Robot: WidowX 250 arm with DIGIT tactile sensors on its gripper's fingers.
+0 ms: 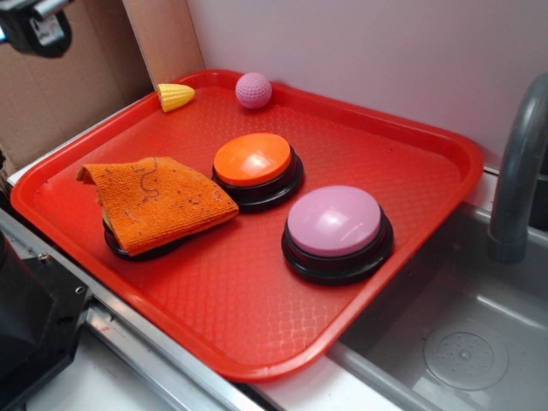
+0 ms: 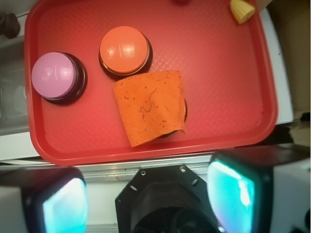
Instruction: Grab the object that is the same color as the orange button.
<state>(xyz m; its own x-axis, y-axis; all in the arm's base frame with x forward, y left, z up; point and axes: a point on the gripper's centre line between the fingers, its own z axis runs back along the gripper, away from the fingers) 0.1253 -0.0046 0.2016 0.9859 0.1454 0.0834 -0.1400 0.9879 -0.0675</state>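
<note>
The object, a folded orange microfibre cloth (image 1: 158, 199) (image 2: 150, 106), lies on the left part of a red tray (image 1: 257, 317) (image 2: 233, 87), draped over a black round base. Right beside it stands the orange button (image 1: 253, 161) (image 2: 124, 47), a glossy dome on a black base. My gripper (image 2: 148, 194) hangs high beyond the tray's left edge, open, with nothing between its fingers (image 2: 231, 191). In the exterior view only a part of the arm shows at the top left corner.
A pink dome button (image 1: 336, 224) (image 2: 54, 75) sits on the tray to the right. A yellow toy corn (image 1: 175, 96) (image 2: 241, 9) and a pink ball (image 1: 253, 89) lie at the tray's far edge. A sink with a grey faucet (image 1: 521, 171) borders the tray's right side.
</note>
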